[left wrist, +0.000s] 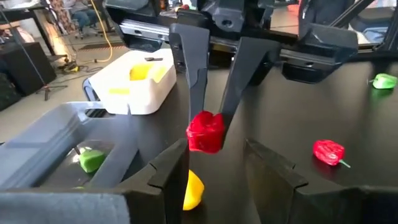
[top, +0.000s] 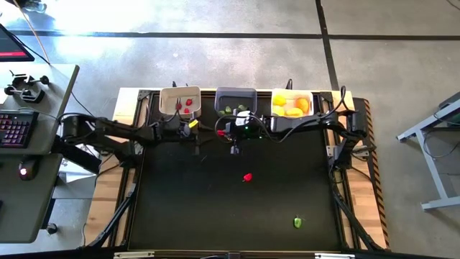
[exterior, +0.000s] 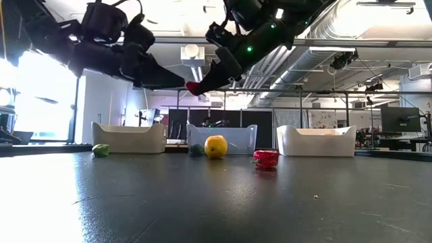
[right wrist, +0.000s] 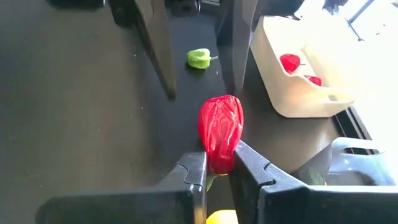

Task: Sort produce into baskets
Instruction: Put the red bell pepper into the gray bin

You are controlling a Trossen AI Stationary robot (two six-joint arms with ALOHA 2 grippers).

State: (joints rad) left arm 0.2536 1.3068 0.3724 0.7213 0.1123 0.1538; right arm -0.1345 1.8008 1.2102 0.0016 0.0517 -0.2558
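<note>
the right gripper pinches a glossy, wrinkled red pepper in the air, at six o'clock of the grey basket. the left gripper faces it with jaws apart, empty. no writing is readable.

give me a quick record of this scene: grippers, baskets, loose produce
right gripper: fingers shut on red pepper, held above the table
left gripper: fingers open, close beside the pepper
cream-white basket: red pieces
dark grey basket: green pieces
white basket: yellow pieces
loose on table: red piece, two green pieces, yellow piece
</note>
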